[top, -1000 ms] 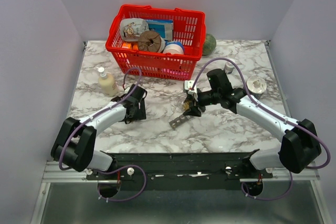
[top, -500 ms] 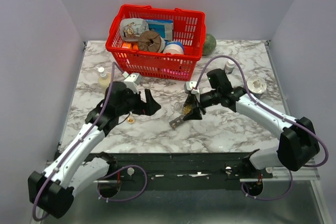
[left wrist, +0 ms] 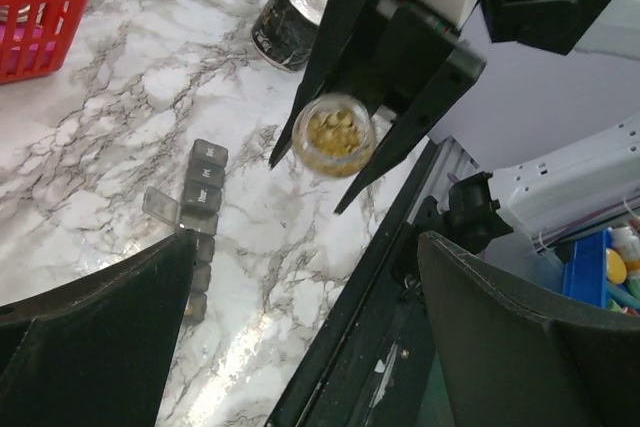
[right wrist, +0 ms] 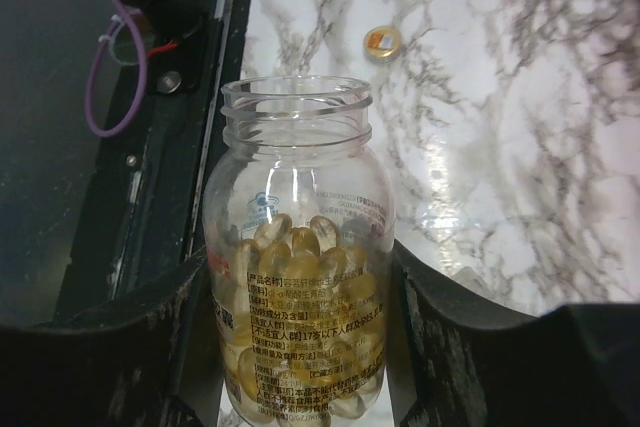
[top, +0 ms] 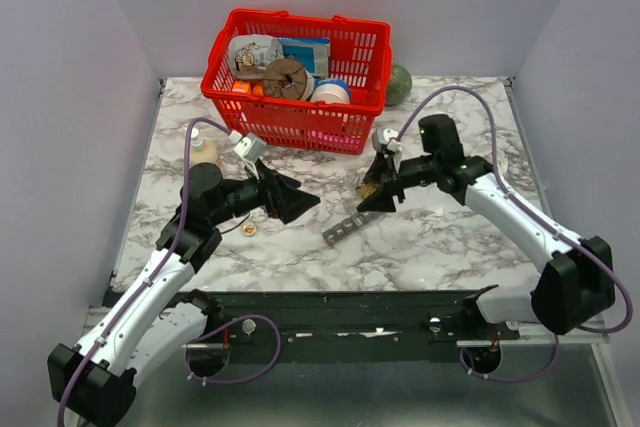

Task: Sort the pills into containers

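Pills point(right wrist: 292, 239) in open bottle point(right wrist: 295, 162), near containers point(top: 343, 228)

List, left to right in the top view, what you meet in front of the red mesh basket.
In order: cream plastic bottle → small round gold cap → open left gripper → dark grey plastic compartment strip → right gripper holding a clear pill bottle.

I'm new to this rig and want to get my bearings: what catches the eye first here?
The red basket, packed with goods, dominates the back of the marble table. Near the middle, the right gripper holds an open clear bottle of yellow capsules, with the dark grey compartment strip lying on the table close by.
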